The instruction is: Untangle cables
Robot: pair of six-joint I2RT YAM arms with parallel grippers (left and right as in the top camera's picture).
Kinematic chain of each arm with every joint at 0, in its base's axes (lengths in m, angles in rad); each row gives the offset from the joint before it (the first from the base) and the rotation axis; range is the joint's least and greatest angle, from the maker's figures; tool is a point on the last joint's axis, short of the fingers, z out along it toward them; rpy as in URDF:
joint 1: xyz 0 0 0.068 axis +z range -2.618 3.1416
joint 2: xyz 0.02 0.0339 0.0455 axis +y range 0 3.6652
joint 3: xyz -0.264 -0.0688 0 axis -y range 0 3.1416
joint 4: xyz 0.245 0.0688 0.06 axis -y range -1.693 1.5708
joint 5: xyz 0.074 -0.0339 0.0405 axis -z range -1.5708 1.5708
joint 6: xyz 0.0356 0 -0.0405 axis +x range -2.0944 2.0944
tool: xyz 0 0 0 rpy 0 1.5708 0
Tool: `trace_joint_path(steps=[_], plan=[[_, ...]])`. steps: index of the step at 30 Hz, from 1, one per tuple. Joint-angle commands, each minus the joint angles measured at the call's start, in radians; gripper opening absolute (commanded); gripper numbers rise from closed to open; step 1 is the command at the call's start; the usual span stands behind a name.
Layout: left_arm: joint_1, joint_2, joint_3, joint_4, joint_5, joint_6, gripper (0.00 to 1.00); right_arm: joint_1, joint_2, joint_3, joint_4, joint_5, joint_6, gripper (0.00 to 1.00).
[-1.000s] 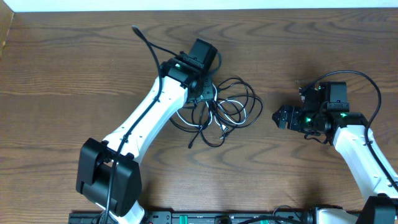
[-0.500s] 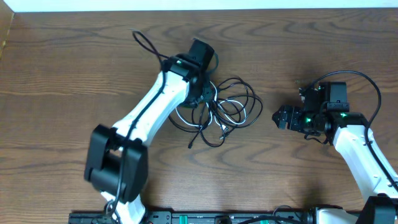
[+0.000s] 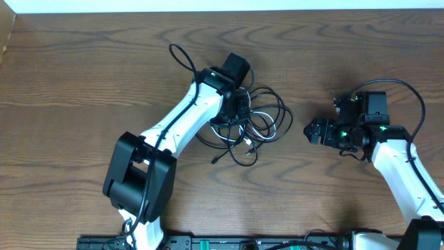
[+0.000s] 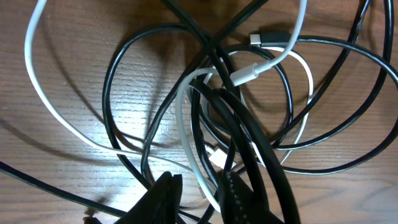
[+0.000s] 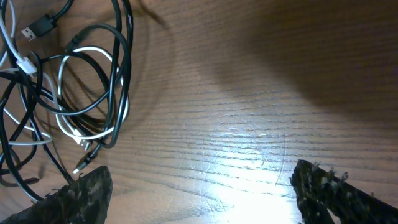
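Brown wood-grain table (image 3: 83,83) carries a loose heap of several cords lying near its middle: long thin black cables (image 4: 107,93) coiled in several overlapping loops, and a shorter thin white cable (image 4: 29,62) threaded through those loops. They lie on the wood with some strands arching up off it, crossing one another many times. One small black plug end trails out at the near-left edge of the heap, and a white plug sits among the coils. The left end effector (image 3: 239,111) is right on top of the heap's left side, its white arm reaching in diagonally from the near edge. Seen from its own wrist, its two dark fingers (image 4: 163,198) stand close together with a stretch of the white cable running up between them and black strands crowding beside; whether they actually pinch that cord I cannot tell. The right end effector (image 5: 205,199) sits well apart from the heap, off to its right over bare wood, its fingers spread wide with nothing between them. From that wrist the tangle lies ahead and to the left, beyond the fingertips and not touching them.
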Motion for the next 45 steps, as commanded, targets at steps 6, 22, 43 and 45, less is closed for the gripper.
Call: trace_joint_path(steps=[6,22,43,45], plan=[[-0.011,0.021,0.001,0.016,-0.031,-0.006,0.29,0.008,0.0,-0.002,-0.002,0.012,0.0,0.89],[-0.001,0.028,0.006,0.033,-0.031,0.079,0.08,0.008,0.0,-0.003,-0.009,0.012,0.0,0.93],[0.027,-0.525,0.011,0.28,-0.031,0.296,0.07,0.044,0.0,-0.006,-0.012,-0.097,-0.03,0.99],[0.027,-0.576,0.011,0.326,-0.031,0.306,0.08,0.044,0.0,-0.006,-0.012,-0.097,-0.03,0.99]])
